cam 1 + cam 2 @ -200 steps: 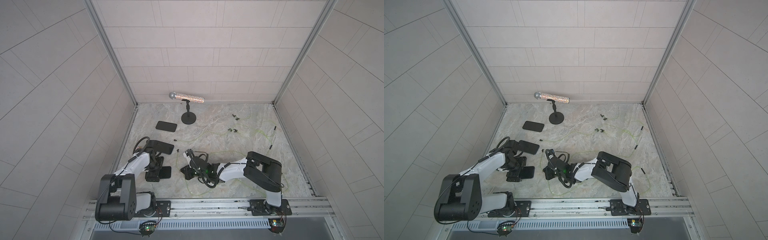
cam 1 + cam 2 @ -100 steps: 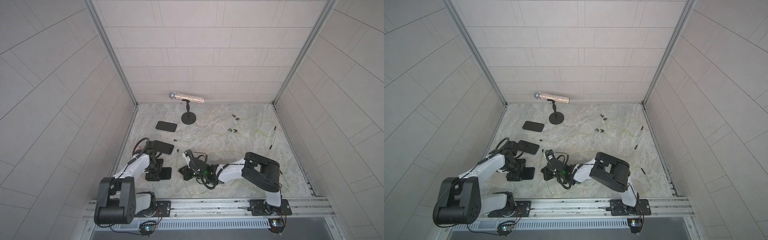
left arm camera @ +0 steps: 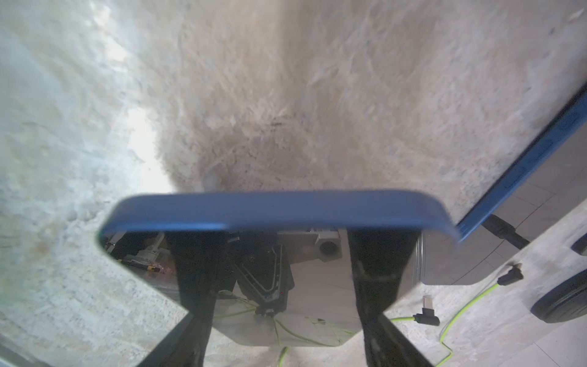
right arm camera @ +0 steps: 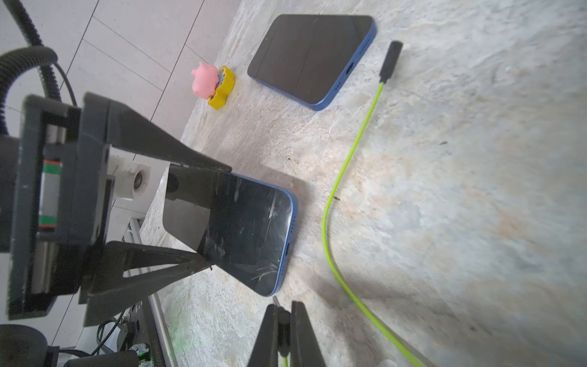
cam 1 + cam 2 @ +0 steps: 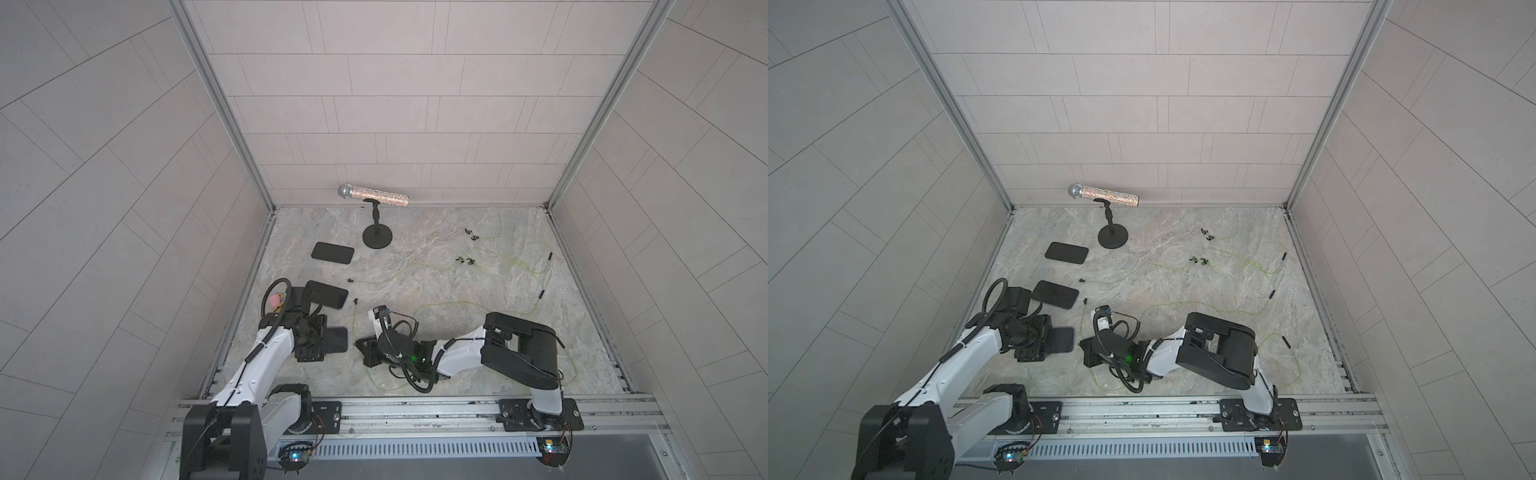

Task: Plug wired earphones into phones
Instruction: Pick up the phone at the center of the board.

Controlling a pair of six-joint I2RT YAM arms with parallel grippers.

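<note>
Three black phones lie at the table's left. My left gripper (image 5: 322, 341) is shut across the nearest phone (image 5: 337, 340), one finger on each long edge, as the right wrist view shows (image 4: 247, 235). My right gripper (image 4: 281, 306) is shut on the black plug (image 4: 281, 321) of a yellow-green earphone cable. The plug's metal tip sits just short of this phone's blue end edge, near a corner. In both top views the right gripper (image 5: 1085, 345) is low, just right of the phone (image 5: 1064, 340). Two more phones (image 5: 332, 252) (image 5: 328, 294) lie farther back.
Loose earphone cables (image 5: 440, 305) with earbuds (image 5: 465, 261) and plugs (image 5: 541, 294) trail across the middle and right. Another plug (image 4: 390, 60) lies by the middle phone (image 4: 311, 57). A pink toy (image 4: 209, 82) sits by the left wall. A microphone stand (image 5: 377, 237) is at the back.
My left gripper's fingers have narrowed onto the nearest phone's edges. The right gripper has crept slightly leftward toward that phone, still holding the plug.
</note>
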